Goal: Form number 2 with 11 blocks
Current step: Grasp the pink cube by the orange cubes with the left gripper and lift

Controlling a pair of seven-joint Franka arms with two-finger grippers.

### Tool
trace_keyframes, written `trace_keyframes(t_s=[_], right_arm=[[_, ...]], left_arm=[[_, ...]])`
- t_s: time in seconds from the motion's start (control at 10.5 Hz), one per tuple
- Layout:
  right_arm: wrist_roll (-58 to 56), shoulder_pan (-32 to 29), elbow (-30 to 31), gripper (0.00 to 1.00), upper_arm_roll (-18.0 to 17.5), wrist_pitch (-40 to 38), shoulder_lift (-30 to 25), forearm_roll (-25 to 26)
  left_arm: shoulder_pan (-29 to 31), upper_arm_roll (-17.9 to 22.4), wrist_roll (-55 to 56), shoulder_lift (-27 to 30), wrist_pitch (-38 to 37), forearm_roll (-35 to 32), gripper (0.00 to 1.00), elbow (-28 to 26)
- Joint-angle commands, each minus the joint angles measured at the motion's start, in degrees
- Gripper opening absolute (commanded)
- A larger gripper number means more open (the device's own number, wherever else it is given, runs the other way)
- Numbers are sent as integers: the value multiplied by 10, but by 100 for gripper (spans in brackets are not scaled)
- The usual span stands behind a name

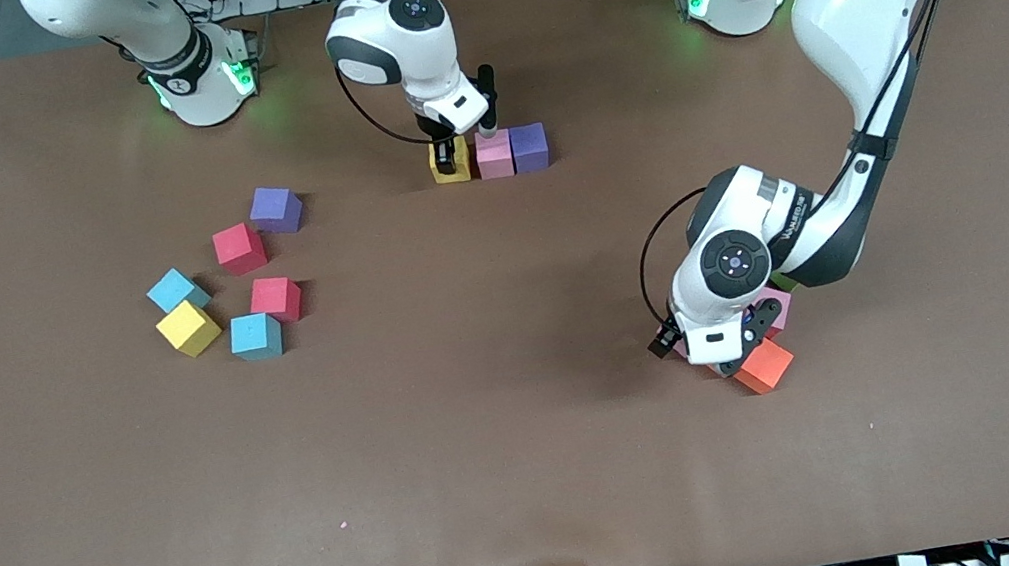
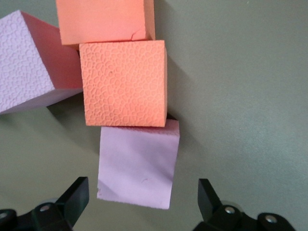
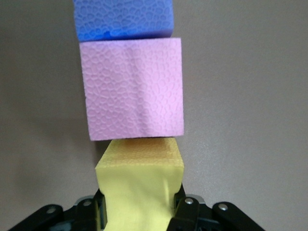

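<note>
Row of three foam cubes near table's robot-side edge; right gripper [image 1: 445, 157] pinches yellow foam cube [image 3: 140, 180] beside pink cube [image 3: 133, 89]; foam squashes, grip lightly on flat sides; left gripper [image 2: 142, 202] spread wide over pale pink foam cube [image 2: 138, 167].

A row of three blocks [image 1: 492, 153] lies mid-table near the robots' bases, two touching and the held one a small gap away. The right gripper [image 1: 443, 153] is clamped on the end block [image 1: 449, 162], the one toward the right arm's end. A loose group of six blocks [image 1: 239, 248] sits nearer the front camera than the row, toward the right arm's end. Toward the left arm's end, nearer still, a cluster of blocks [image 1: 764, 365] lies under the left gripper [image 2: 144, 192], whose fingers [image 2: 72, 197] stand either side of one block [image 2: 138, 166] without touching it.
</note>
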State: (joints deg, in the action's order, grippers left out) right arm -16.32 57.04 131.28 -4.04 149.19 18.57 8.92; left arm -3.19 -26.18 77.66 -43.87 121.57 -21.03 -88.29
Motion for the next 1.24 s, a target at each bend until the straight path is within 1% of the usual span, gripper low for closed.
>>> trace_keyframes(t_s=[0.0, 0.19, 0.29, 0.76, 0.86, 0.96, 1.15], right_arm=[[16, -2, -20, 43, -1, 1, 14, 11], [16, -2, -23, 43, -1, 1, 21, 11], [16, -2, -27, 43, -2, 1, 22, 10], [16, -2, -30, 43, -3, 1, 28, 10], [16, -2, -33, 45, -3, 1, 29, 10], [16, -3, -35, 46, -3, 1, 30, 10], [16, -3, -36, 47, -4, 1, 31, 10]], left_arm=[[-1, 1, 0, -9, 15, -23, 100, 1], [-1, 2, -1, -24, 35, -26, 100, 2], [-1, 2, -1, -25, 35, -39, 100, 2], [-1, 2, -5, -31, 36, -49, 100, 4], [-1, 2, -5, -32, 36, -49, 96, 5], [-1, 2, -5, -32, 36, -49, 88, 6], [1, 2, -10, -31, 36, -49, 69, 7]])
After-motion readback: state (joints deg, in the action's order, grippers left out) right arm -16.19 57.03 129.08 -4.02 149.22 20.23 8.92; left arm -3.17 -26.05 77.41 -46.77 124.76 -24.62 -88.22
